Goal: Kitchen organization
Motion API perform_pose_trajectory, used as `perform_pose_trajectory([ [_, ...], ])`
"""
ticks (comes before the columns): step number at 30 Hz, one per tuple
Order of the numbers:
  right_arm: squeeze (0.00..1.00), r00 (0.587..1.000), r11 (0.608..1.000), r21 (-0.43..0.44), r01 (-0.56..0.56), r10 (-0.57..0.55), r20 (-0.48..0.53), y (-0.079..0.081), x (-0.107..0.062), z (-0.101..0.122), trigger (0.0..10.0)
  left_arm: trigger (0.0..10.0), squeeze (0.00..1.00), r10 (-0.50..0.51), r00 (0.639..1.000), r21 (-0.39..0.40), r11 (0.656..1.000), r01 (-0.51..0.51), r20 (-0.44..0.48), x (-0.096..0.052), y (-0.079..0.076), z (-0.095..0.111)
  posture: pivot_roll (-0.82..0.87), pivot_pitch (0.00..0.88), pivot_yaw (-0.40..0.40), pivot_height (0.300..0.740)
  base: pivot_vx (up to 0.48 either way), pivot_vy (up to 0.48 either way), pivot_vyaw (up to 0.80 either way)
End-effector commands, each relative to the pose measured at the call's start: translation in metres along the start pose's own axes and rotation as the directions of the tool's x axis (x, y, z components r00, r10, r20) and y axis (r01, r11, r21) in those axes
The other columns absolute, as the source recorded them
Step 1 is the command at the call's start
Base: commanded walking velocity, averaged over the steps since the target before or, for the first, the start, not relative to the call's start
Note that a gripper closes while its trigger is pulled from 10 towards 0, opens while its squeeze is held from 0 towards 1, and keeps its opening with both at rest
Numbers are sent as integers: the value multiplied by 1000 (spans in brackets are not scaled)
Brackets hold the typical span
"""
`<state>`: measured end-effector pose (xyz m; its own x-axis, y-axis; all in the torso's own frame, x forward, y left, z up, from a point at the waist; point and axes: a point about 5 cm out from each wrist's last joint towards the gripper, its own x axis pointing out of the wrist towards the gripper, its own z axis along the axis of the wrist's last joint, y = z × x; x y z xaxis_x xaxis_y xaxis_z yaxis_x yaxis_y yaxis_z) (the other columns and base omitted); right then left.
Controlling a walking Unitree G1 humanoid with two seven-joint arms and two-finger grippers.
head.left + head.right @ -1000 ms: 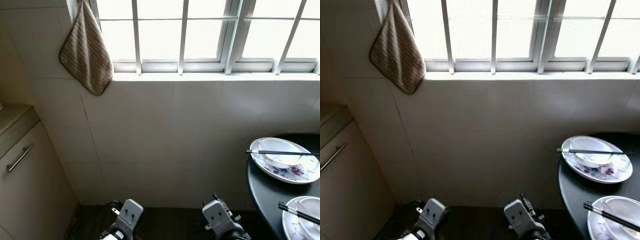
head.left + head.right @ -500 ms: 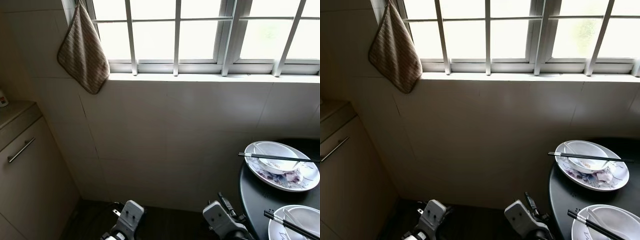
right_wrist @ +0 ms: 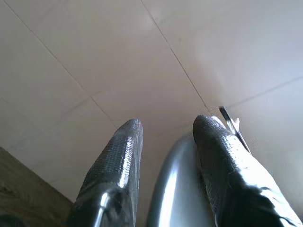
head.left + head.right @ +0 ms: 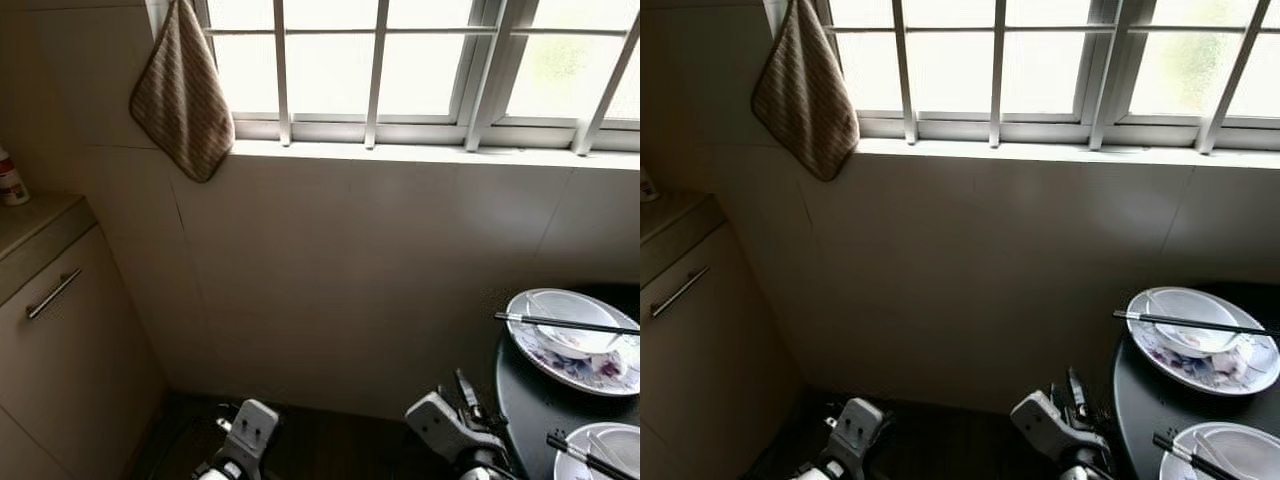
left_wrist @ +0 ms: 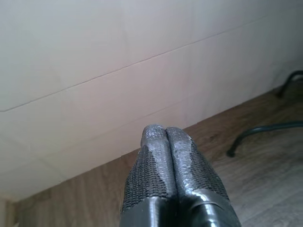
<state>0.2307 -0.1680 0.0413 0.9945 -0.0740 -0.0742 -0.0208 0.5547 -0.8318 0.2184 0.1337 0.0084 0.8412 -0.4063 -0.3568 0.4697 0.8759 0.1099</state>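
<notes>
Facing more cupboard (image 4: 60, 330) than before, right gripper (image 3: 165, 137) spread, left gripper (image 5: 164, 135) clenched

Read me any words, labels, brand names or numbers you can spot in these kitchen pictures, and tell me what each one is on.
No text can be read anywhere.
The small bottle on the cabinet top has a red band that may be a label, but it is too small and blurred to read.
The plates on the black table carry a flower pattern, no words.
The hanging cloth has only stripes.
</notes>
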Motion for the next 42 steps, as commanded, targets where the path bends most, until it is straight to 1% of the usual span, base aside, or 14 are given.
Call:
perform_pose_trajectory([
  [1, 0, 1000, 1000, -5, -10, 10, 21, 1, -1, 3, 10000, 10000, 0, -6, 1000, -6, 1000, 6, 1, 0, 0, 1, 16, 0, 2, 740, 0, 480, -788],
  [3, 0, 999, 1000, -1, -17, 17, 34, 2, -1, 4, 10000, 10000, 0, -6, 1000, -7, 1000, 6, 1, 0, 0, 1, 16, 0, 2, 740, 0, 480, -788],
  [6, 0, 995, 999, -15, -46, 47, 83, 7, -2, 11, 10000, 10000, 0, -9, 1000, -6, 1000, 9, 2, 1, 0, 2, 14, 0, 3, 740, 0, 475, 0],
  [8, 0, 994, 998, -21, -54, 56, 90, 8, -3, 12, 10000, 10000, 0, -8, 1000, -9, 1000, 8, 7, 1, 0, 2, 12, 0, 4, 740, 0, 450, 0],
  [12, 0, 994, 998, -20, -64, 66, 91, 9, -2, 12, 10000, 10000, 0, -10, 1000, -4, 1000, 10, 13, 1, 1, 3, 13, 0, 3, 740, 0, 0, 0],
  [16, 0, 994, 998, -23, -63, 65, 93, 9, -2, 12, 10000, 10000, 0, -10, 1000, -6, 1000, 10, 17, 1, 0, 4, 13, 0, 2, 740, 0, 0, -800],
  [23, 0, 997, 999, -36, -28, 30, 71, 5, 0, 9, 10000, 10000, 0, -14, 1000, -12, 1000, 14, 16, 2, 0, 4, 15, 0, -1, 740, 0, 0, -800],
  [30, 0, 995, 998, -47, -36, 40, 87, 5, 0, 10, 10000, 10000, 0, -15, 1000, -14, 1000, 15, 16, 2, 0, 4, 15, 0, -1, 740, 0, 0, -800],
  [34, 0, 991, 997, -62, -40, 47, 124, 5, 0, 14, 10000, 10000, 0, -16, 1000, -14, 1000, 16, 15, 2, 0, 4, 12, 0, 2, 740, 0, 0, 0],
  [35, 0, 989, 995, -93, -31, 44, 144, 4, 1, 17, 10000, 10000, 0, -18, 1000, -14, 1000, 18, 14, 3, 0, 4, 12, 0, 3, 740, 0, 0, 0],
  [42, 0, 986, 992, -125, -8, 29, 163, 0, 6, 18, 10000, 10000, 0, -21, 1000, -15, 1000, 21, 15, 4, 0, 5, 12, 0, 2, 740, 0, 0, 0],
])
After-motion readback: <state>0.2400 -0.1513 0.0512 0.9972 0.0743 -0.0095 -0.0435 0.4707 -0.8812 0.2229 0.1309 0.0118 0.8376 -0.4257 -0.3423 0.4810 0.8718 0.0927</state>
